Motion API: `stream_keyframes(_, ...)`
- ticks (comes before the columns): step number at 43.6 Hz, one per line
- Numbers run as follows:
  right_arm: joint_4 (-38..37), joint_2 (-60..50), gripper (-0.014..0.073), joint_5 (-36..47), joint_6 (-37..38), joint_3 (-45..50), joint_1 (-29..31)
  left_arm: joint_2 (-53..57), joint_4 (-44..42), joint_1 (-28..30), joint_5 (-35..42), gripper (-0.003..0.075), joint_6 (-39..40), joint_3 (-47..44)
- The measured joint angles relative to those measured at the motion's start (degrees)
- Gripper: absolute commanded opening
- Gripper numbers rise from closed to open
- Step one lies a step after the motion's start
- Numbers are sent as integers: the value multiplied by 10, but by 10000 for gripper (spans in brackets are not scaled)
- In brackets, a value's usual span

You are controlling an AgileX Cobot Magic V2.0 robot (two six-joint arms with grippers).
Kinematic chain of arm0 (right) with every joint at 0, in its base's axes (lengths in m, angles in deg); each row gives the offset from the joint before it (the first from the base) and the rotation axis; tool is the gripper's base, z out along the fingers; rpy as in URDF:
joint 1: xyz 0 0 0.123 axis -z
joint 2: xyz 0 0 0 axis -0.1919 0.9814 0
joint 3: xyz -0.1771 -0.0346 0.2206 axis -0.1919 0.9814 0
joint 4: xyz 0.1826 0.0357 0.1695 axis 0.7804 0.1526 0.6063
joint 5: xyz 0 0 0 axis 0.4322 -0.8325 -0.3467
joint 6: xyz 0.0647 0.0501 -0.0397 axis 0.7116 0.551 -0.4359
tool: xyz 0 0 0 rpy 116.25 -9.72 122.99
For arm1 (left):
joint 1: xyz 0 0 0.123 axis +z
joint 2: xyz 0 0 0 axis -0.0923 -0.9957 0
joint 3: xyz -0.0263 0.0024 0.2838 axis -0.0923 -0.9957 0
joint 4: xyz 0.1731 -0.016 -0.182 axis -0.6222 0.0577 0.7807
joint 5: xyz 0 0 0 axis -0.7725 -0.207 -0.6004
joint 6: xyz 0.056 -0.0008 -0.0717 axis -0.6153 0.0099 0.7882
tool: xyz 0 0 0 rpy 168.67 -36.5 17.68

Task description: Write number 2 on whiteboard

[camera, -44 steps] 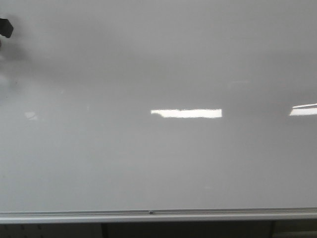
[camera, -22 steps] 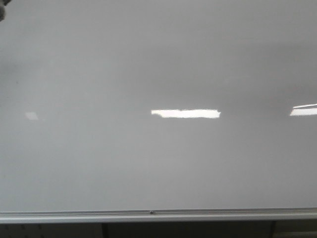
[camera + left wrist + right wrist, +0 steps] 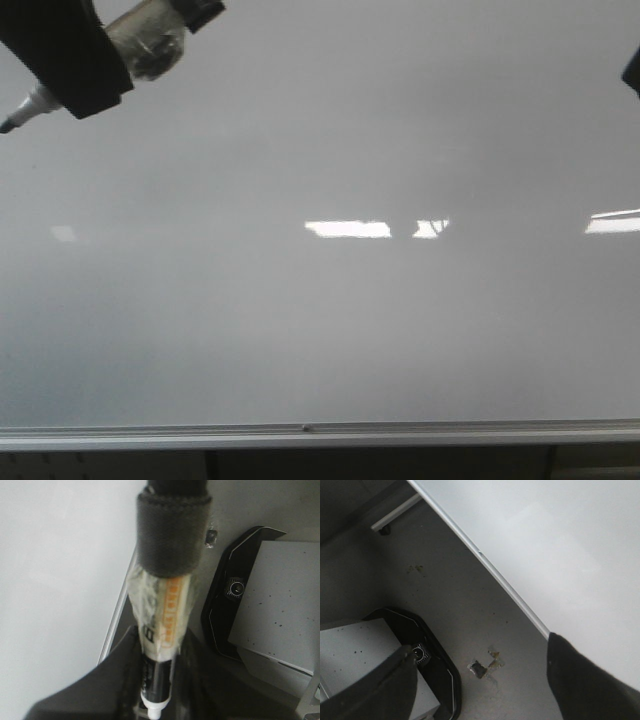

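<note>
Approach step, judged: no number 2 visible yet on the whiteboard (image 3: 330,330), blank ahead of the left gripper (image 3: 70,55). Left gripper clenched on a marker (image 3: 140,45), tip out beyond the fingers, clear of the surface. Next: bring tip to board, press lightly. Right gripper (image 3: 480,680) released, holding nothing, off the board's frame rail (image 3: 510,592). Nothing blocking; only bright reflections (image 3: 348,229).

The whiteboard (image 3: 330,330) is glossy grey-white with bright white reflections and a silver frame rail (image 3: 320,434). The marker (image 3: 162,630) has a black barrel, white tip, clear wrap and an orange label stripe. The floor (image 3: 445,595) is dull grey.
</note>
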Motion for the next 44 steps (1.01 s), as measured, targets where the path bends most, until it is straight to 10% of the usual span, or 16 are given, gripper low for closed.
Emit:
stream_keyframes(17, 9, 85, 563, -28, -108, -125, -181, 0, 1, -109, -3, 41, -10, 0)
stream_keyframes(33, 10, 162, 555, -18, -112, -172, -228, 0, 1, -126, -3, 41, -10, 0)
stream_keyframes(44, 14, 166, 337, -12, -112, -174, -229, 0, 1, -126, 7, 41, -11, 0)
